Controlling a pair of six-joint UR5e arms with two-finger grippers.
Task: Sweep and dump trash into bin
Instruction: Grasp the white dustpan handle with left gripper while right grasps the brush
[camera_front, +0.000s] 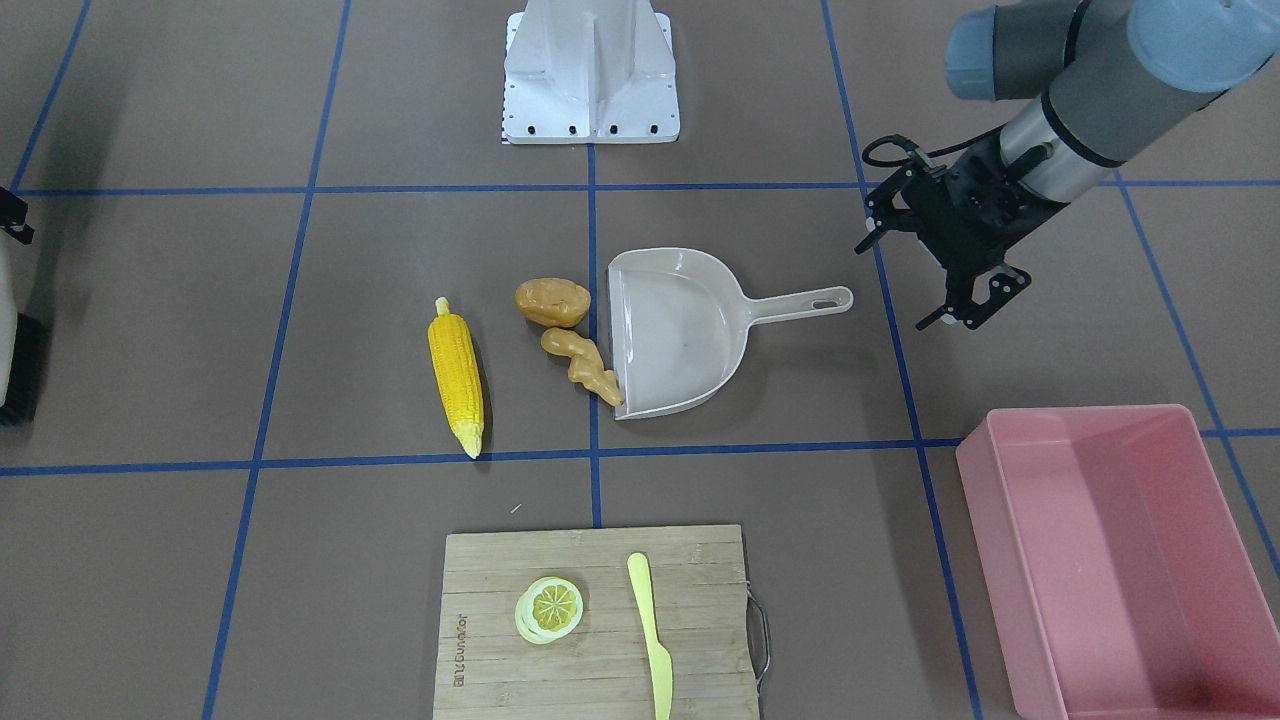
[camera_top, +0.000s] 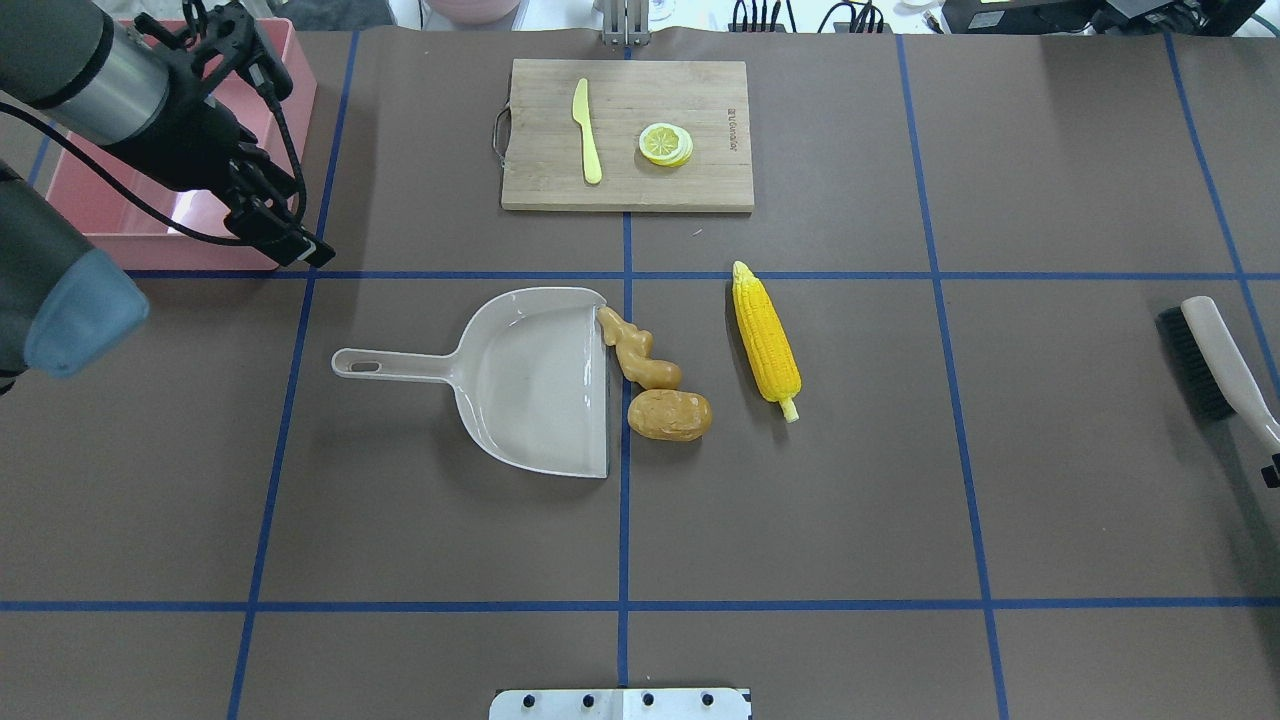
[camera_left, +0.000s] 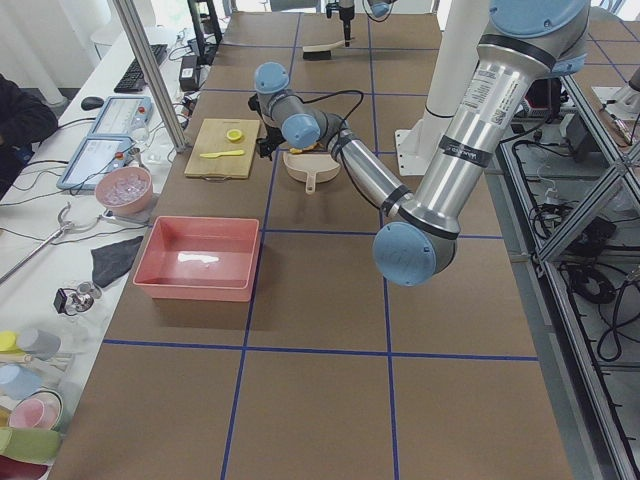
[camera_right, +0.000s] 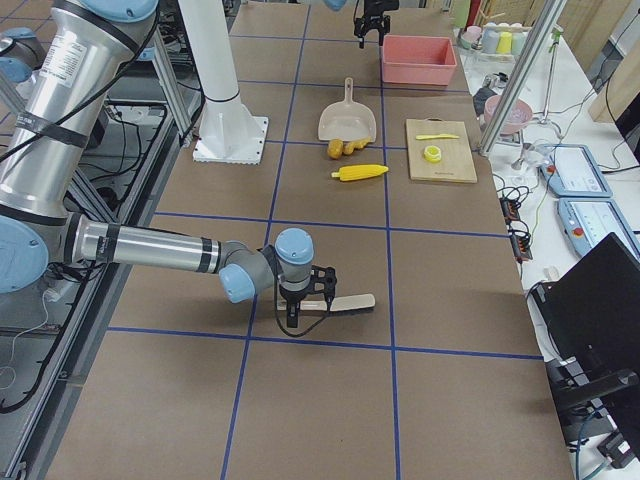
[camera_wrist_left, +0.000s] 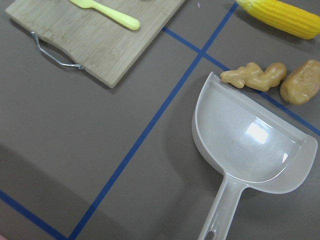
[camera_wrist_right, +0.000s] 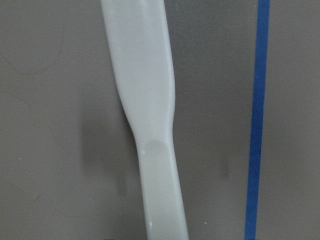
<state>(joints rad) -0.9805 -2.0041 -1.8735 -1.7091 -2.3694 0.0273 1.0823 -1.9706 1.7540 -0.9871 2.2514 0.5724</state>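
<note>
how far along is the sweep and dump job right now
Nothing done: corn cob, potato and ginger lie outside the dustpan; the bin is empty. In hand: left claw open near the pan's handle, right claw at the brush. Left: sweeping, lifting, dumping.

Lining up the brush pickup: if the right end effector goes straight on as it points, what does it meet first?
The brush handle, straight ahead of the right end effector; whether they already touch is unclear.
</note>
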